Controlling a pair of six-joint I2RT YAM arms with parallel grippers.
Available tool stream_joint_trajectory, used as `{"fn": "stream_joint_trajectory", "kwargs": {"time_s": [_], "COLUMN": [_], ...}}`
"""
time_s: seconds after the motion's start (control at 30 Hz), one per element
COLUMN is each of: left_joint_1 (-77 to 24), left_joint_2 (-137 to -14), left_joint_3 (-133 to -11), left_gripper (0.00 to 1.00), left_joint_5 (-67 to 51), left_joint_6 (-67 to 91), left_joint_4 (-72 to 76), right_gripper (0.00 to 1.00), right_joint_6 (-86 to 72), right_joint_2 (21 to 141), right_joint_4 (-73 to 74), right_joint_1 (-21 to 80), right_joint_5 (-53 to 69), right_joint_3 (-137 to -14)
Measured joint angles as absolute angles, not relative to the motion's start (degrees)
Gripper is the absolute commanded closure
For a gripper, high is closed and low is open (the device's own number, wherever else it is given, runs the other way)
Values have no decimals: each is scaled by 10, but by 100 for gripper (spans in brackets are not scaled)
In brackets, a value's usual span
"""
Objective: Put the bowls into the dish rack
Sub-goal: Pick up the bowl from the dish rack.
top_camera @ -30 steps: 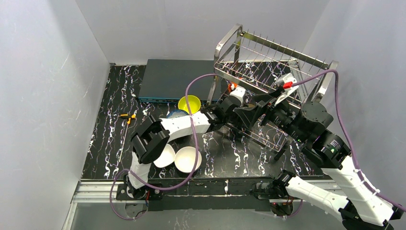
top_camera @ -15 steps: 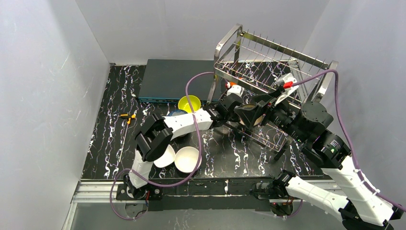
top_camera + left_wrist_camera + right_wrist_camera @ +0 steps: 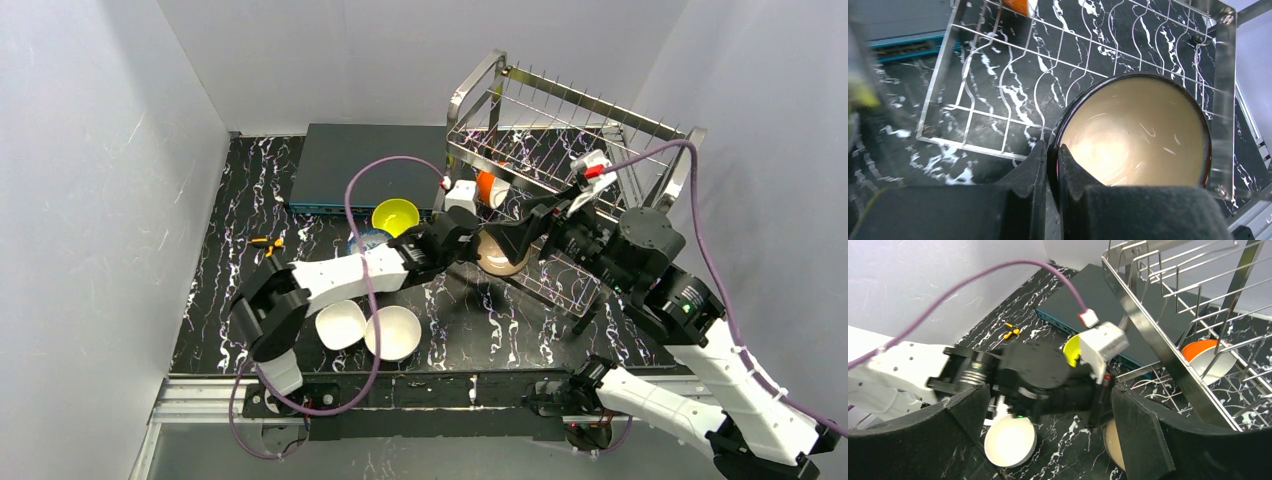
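Note:
My left gripper (image 3: 1050, 147) is shut on the rim of a tan-brown bowl (image 3: 1138, 130), one finger inside and one outside. In the top view that bowl (image 3: 500, 252) is tilted on its side at the near left edge of the dish rack's (image 3: 575, 140) lower tier, with the left gripper (image 3: 470, 243) beside it. My right gripper (image 3: 527, 227) hovers open just right of the bowl; its wrist view shows wide jaws (image 3: 1048, 390) straddling the left arm's wrist. An orange bowl (image 3: 490, 186) stands in the lower tier.
A yellow-green bowl (image 3: 395, 216) and a dark blue bowl (image 3: 366, 240) sit in front of the flat grey-blue box (image 3: 360, 165). Two white bowls (image 3: 340, 325) (image 3: 392, 332) lie near the left arm's base. A small yellow tool (image 3: 265, 243) lies at the left.
The left gripper has shut on the tan-brown bowl's rim. The left arm has stretched out flatter, and the bowl sits slightly further left and higher. The right gripper stayed open.

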State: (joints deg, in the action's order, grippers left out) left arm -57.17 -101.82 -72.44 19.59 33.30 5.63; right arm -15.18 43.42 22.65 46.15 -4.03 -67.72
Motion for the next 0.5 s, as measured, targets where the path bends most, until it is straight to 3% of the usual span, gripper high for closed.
{"fn": "stream_joint_trajectory", "kwargs": {"time_s": [0.3, 0.5], "left_joint_1": [-572, -572], "left_joint_2": [-791, -661], "left_joint_3": [-597, -543], "left_gripper": [100, 100], "left_joint_5": [255, 286], "left_joint_6": [262, 220], "left_joint_4": [67, 68], "right_gripper": [1, 7], "right_joint_6": [-183, -198], "right_joint_2": [503, 547], "right_joint_4": [269, 291], "right_joint_1": [462, 462], "right_joint_5": [-49, -37], "right_joint_3": [-677, -677]}}
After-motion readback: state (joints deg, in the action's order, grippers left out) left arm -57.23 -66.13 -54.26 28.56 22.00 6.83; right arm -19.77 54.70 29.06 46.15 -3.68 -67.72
